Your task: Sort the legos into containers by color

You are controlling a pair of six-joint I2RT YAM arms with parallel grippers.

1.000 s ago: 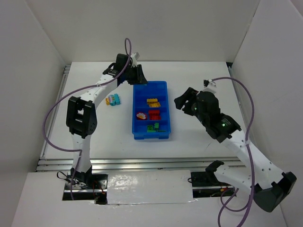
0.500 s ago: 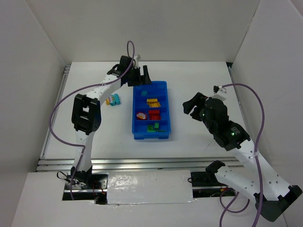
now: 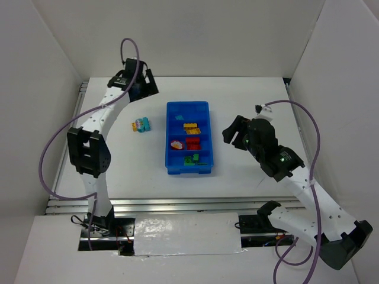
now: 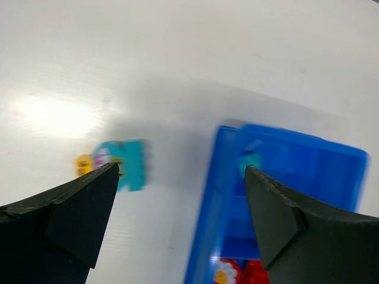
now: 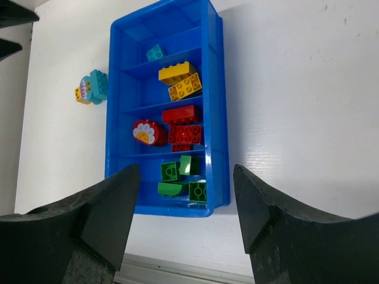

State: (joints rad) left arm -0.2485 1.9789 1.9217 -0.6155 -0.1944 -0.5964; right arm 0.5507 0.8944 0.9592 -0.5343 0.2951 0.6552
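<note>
The blue tray (image 3: 169,139) holds the sorted legos. One teal brick (image 5: 155,53) lies in the far compartment, then come yellow bricks (image 5: 180,80), red bricks (image 5: 180,124) and green bricks (image 5: 177,174) in the nearest one. A teal and yellow clump of legos (image 3: 141,125) lies on the table left of the tray. My left gripper (image 3: 141,83) hangs open and empty beyond that clump, which shows blurred in its wrist view (image 4: 121,165). Open and empty too, my right gripper (image 3: 233,133) hovers to the right of the tray (image 5: 214,89).
White walls close in the table on the left, back and right. A metal rail (image 3: 142,205) runs along the near edge by the arm bases. The left arm's purple cable (image 3: 56,148) loops out to the left.
My left gripper opened over the tray's far compartment, leaving a teal brick there, then swung back and to the left. The right gripper opened a little and shifted beside the tray.
</note>
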